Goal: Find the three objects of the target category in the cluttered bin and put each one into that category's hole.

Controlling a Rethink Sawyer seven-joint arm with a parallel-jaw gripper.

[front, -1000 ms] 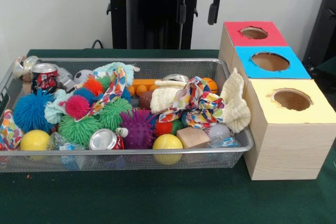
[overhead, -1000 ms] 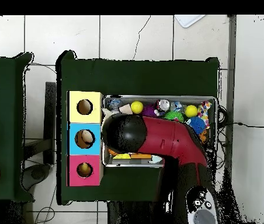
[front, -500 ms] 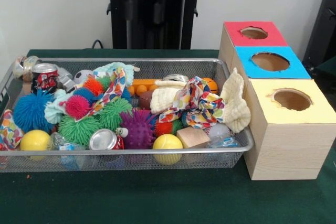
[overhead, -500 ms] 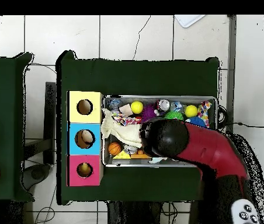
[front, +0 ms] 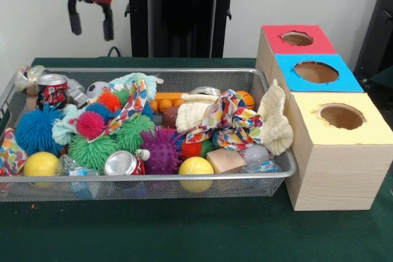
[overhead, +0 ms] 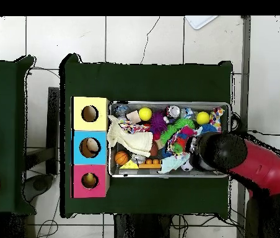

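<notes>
The wire mesh bin [front: 153, 177] lies on the green table, full of clutter; it also shows in the overhead view [overhead: 167, 103]. My gripper [front: 91, 25] hangs open and empty high above the bin's left end. In the overhead view the arm's black head [overhead: 220, 152] covers the bin's right end and hides the gripper. The red-topped box [front: 275, 43] with its round hole [front: 297, 38] stands at the far right; overhead, something yellow shows inside that hole [overhead: 90, 180]. No teddy bear or duck shows clearly. A brown rounded thing [front: 170, 115] lies half under a cream cloth.
Blue-topped box [front: 345, 81] and yellow-topped box [front: 371, 131] stand in front of the red one. The bin holds spiky rubber balls [front: 161, 150], patterned cloths [front: 224, 121], cans [front: 121, 162], yellow balls [front: 196, 166] and a wooden block [front: 225, 160]. The black pedestal [front: 178, 16] stands behind.
The arm has swept from above the bin's end near the boxes to above its opposite end. The gripper has stayed open and empty and hangs slightly lower.
</notes>
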